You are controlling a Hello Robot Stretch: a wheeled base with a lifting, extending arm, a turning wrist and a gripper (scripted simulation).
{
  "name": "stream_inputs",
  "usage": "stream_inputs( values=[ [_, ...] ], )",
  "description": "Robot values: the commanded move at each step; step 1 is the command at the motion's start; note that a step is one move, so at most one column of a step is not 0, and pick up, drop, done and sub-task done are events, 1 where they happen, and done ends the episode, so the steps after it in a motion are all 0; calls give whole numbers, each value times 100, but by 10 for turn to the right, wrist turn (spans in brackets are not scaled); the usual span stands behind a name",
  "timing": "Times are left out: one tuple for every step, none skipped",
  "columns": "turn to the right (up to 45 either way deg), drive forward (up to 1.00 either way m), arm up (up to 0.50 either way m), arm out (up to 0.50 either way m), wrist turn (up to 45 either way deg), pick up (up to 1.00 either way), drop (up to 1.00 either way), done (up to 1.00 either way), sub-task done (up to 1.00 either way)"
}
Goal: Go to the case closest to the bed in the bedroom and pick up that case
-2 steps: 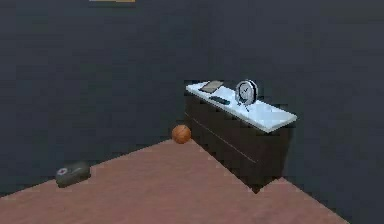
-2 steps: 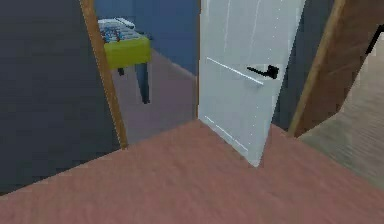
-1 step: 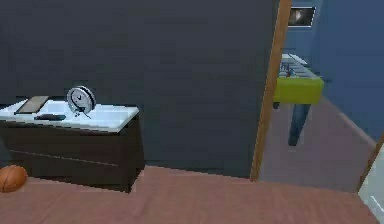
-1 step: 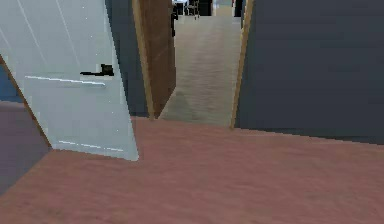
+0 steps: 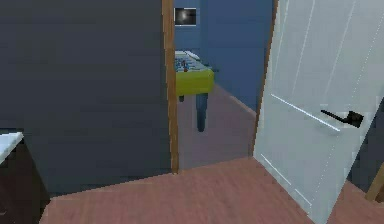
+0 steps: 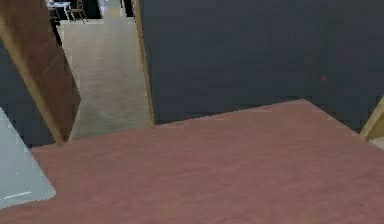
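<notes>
A doorway (image 5: 215, 110) opens ahead in the forward view, between a dark grey wall (image 5: 85, 90) and a white door (image 5: 320, 100) swung open on the right. Through the doorway stands a yellow table-football game (image 5: 193, 78) on blue legs, on a purplish floor with a blue wall behind it.
The white door carries a black lever handle (image 5: 342, 118). A dark cabinet with a white top (image 5: 15, 170) stands at the forward view's lower left. In the arm side view a dark wall (image 6: 260, 60) runs across, with a second opening (image 6: 100, 70) onto beige floor at the left. Reddish wood floor (image 6: 210, 165) lies around me.
</notes>
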Motion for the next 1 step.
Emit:
stream_inputs(
  values=[
    [0,5,0,0,0,0,0,0,0]
  ],
)
